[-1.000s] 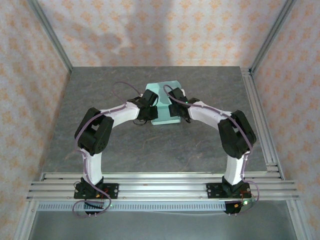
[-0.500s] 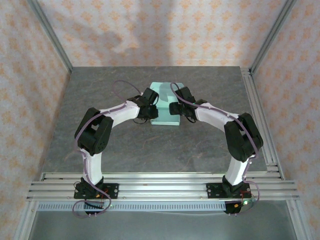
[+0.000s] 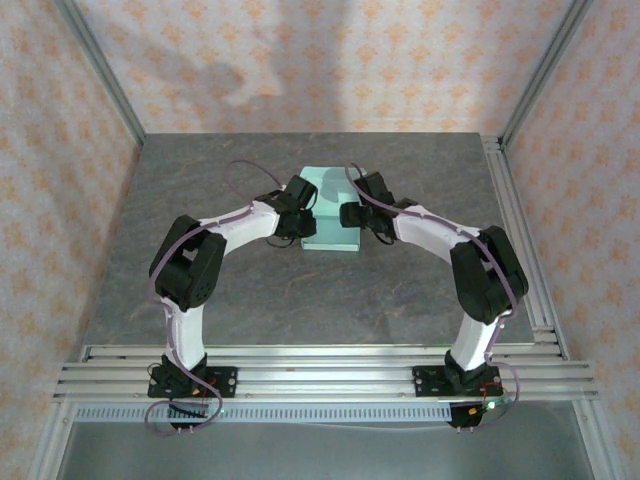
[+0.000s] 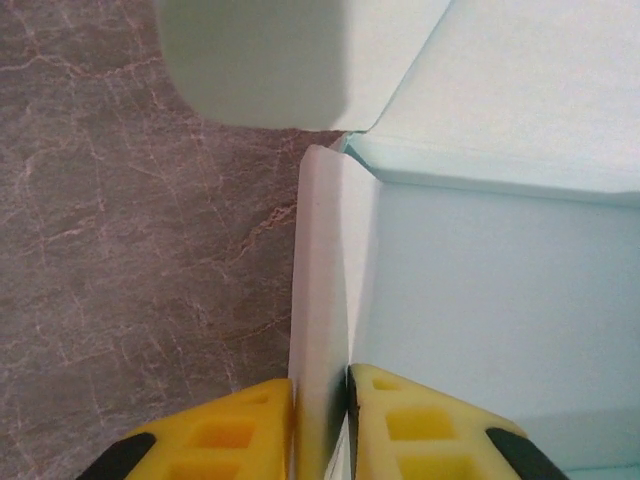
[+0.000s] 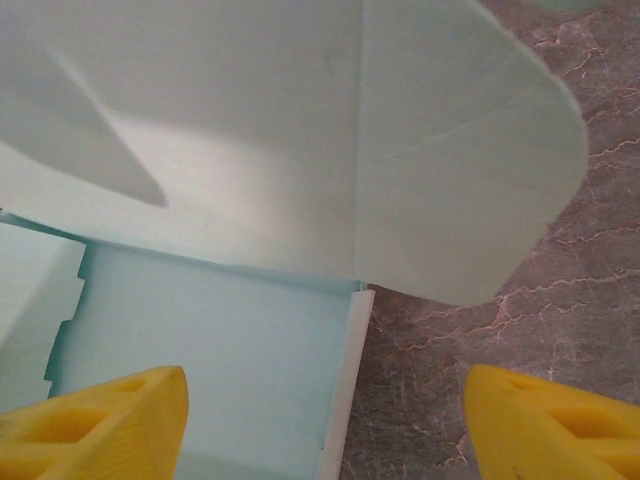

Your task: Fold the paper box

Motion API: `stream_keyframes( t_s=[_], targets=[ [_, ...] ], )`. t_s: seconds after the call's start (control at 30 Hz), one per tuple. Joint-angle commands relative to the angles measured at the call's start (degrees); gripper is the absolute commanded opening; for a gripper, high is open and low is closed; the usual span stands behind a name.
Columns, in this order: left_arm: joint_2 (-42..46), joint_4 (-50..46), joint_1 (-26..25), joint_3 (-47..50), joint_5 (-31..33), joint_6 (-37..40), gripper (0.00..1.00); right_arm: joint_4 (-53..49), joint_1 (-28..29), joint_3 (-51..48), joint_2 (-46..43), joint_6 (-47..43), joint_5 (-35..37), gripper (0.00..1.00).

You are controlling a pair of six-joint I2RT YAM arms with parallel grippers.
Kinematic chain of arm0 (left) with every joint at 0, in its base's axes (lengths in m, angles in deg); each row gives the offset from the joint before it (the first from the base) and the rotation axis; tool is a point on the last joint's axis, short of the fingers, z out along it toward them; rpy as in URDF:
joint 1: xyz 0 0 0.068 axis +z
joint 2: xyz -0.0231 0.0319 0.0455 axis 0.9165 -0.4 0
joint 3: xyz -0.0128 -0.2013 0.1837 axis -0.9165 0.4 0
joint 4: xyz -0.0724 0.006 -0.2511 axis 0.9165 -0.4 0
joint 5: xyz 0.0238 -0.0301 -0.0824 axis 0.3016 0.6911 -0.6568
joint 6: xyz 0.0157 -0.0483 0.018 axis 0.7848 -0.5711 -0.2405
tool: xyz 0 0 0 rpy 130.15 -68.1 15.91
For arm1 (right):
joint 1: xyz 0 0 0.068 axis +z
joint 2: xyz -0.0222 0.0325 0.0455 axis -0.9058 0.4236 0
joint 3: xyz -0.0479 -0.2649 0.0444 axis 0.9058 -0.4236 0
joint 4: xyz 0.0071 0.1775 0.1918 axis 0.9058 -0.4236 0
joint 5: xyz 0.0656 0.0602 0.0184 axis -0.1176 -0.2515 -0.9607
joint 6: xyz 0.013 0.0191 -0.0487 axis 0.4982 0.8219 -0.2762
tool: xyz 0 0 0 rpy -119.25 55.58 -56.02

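Note:
The paper box (image 3: 330,205) is pale mint card, partly formed, lying mid-table between both grippers. In the left wrist view its left side wall (image 4: 322,290) stands upright, and my left gripper (image 4: 320,425) is shut on that wall, with a yellow finger (image 4: 235,435) on the outside and the other over the box floor (image 4: 500,290). My right gripper (image 5: 325,425) is open and straddles the right side wall (image 5: 345,390) without touching it. The lid panel (image 5: 220,120) with its rounded flap (image 5: 470,170) rises behind. From above, the left gripper (image 3: 300,220) and right gripper (image 3: 352,215) flank the box.
The grey marbled table (image 3: 250,290) spreads around the box. Aluminium rails (image 3: 320,365) run along the near edge and another rail (image 3: 520,240) down the right side. Patterned walls enclose the back and both sides.
The right arm has swung outward and its gripper has turned slightly. The box's left side now looks narrower from above. The left arm has barely moved.

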Motion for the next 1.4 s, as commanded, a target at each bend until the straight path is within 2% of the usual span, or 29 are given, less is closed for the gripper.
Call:
stream_keyframes(
  t_s=[0.0,0.2,0.4,0.57,0.77,0.93,1.07,1.17,1.37],
  targets=[
    [0.9,-1.9,-0.5,-1.0,1.6,1.0,0.14,1.1,-0.4,-1.7,-3.0,1.5,-0.1,0.72],
    [-0.7,-2.6,-0.6,-1.2,2.7,1.4,0.0,8.7,-3.0,-9.1,-8.8,5.4,-4.1,0.7],
    [-0.1,0.0,-0.5,0.5,2.4,4.6,0.0,20.0,-7.5,-18.0,-16.2,11.5,-6.8,0.68],
    [4.4,12.0,0.2,6.7,-3.2,4.0,0.0,27.1,-12.9,-23.5,-18.6,21.4,-8.5,0.67],
    [13.1,30.2,0.4,15.4,-9.8,3.1,0.0,34.4,-19.9,-27.7,-15.1,31.4,-15.2,0.65],
    [17.9,39.9,0.4,19.2,-14.6,2.4,0.0,41.6,-21.2,-27.2,-9.6,30.9,-25.9,0.62],
    [19.0,43.4,0.2,20.1,-16.3,0.6,0.0,54.8,-20.4,-27.1,-5.3,31.7,-36.9,0.56],
    [19.4,44.6,0.0,20.3,-16.2,0.1,0.0,67.2,-19.1,-28.4,-3.8,35.0,-40.8,0.49],
    [18.9,43.8,-0.2,19.5,-15.5,0.3,0.0,82.0,-16.3,-27.2,0.6,41.7,-47.1,0.44]
  ],
)
